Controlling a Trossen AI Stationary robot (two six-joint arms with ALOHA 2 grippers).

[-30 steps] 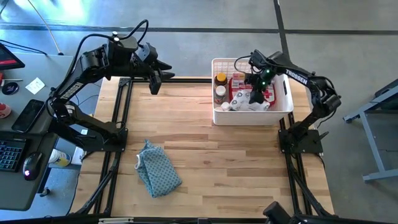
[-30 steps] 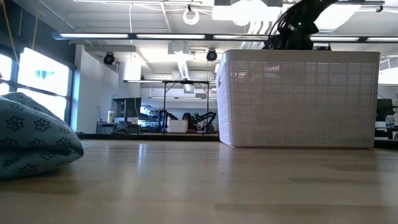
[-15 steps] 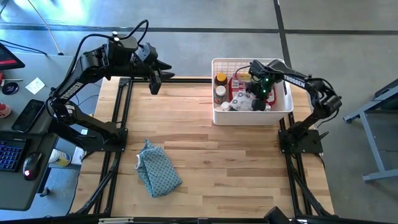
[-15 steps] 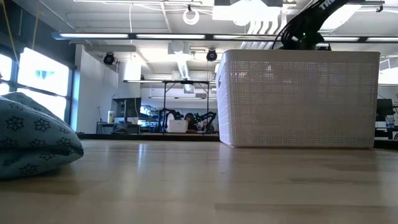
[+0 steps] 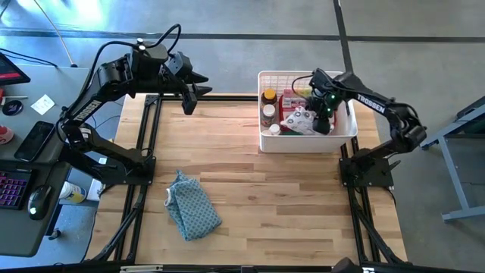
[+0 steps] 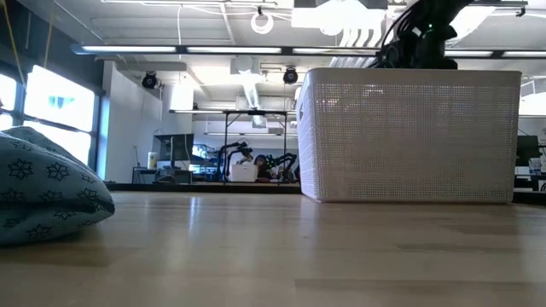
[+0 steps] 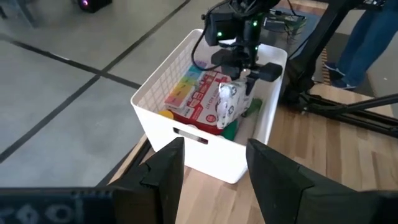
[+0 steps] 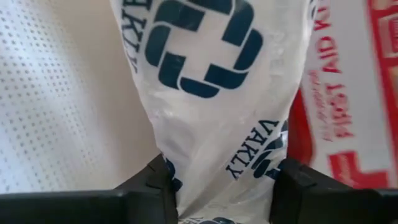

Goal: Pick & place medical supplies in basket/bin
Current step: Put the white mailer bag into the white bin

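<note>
White crinkled packet with blue cross logo pinched in right end effector over bin

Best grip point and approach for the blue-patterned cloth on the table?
Pinch the raised, bunched end of the cloth, coming straight down from above. It lies crumpled in a loose heap on the bare table, apart from the bin, so a fold stands up to grab; the flatter end offers little. The left gripper is probably nearer.

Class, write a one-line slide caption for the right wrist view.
Right gripper closed on a white packet printed with a blue cross, beside the red first-aid case inside the white bin.
</note>
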